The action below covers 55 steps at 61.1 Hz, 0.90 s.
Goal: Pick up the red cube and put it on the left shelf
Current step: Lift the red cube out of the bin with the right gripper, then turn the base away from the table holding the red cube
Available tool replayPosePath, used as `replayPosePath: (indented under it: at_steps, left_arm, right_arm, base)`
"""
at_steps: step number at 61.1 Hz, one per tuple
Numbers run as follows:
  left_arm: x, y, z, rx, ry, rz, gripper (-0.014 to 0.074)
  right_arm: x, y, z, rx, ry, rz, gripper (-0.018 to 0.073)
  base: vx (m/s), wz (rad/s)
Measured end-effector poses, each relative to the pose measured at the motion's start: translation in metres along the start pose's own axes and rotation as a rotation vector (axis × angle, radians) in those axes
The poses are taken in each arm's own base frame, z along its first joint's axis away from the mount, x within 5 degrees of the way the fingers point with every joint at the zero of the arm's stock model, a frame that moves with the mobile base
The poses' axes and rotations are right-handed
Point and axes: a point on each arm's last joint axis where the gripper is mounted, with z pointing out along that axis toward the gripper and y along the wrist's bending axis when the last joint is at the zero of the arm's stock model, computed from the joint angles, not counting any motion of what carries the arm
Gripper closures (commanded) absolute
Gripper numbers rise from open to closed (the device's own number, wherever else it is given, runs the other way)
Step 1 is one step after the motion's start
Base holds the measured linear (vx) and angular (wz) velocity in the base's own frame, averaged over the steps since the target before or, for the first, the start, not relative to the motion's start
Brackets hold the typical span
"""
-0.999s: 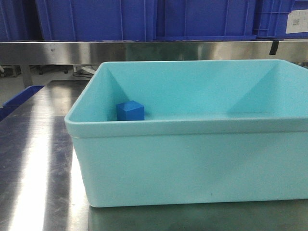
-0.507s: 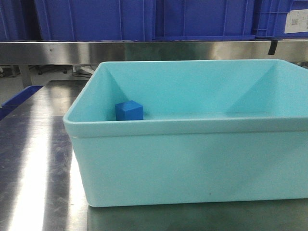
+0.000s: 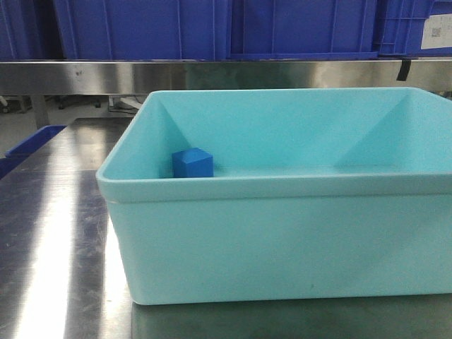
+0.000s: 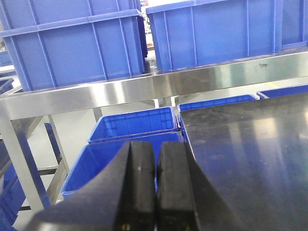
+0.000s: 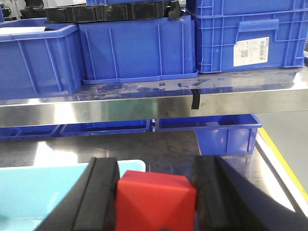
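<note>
**Red cube, held for shelving**

Right hand (image 5: pixel 156 204): pinching the red cube (image 5: pixel 156 190) squarely by opposite faces, raised above the bench (image 5: pixel 168 144), facing the steel shelf (image 5: pixel 144 103) of blue crates (image 5: pixel 139 48), likely for carrying across.
Left hand (image 4: pixel 156 192): pressed together, empty, idle.
Blue cube (image 3: pixel 192 163): lies in the teal tub (image 3: pixel 282 240), far-left corner; not the wanted piece.

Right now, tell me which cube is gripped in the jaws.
The red cube, clamped in the right jaws; the blue cube sits in the teal tub.
</note>
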Motion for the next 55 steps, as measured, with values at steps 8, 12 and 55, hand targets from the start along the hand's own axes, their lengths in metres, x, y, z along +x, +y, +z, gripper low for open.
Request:
replayPosePath:
  at_steps: [8, 12, 55]
  left_arm:
    - [0.0, 0.0, 0.0, 0.0, 0.0, 0.0, 0.0491]
    - [0.0, 0.0, 0.0, 0.0, 0.0, 0.0, 0.0491]
    - [0.0, 0.0, 0.0, 0.0, 0.0, 0.0, 0.0491]
  right_arm:
    - [0.0, 0.0, 0.0, 0.0, 0.0, 0.0, 0.051]
    - [0.0, 0.0, 0.0, 0.0, 0.0, 0.0, 0.051]
    - [0.0, 0.0, 0.0, 0.0, 0.0, 0.0, 0.051]
  base:
    - [0.0, 0.0]
    - [0.0, 0.0]
    - [0.0, 0.06]
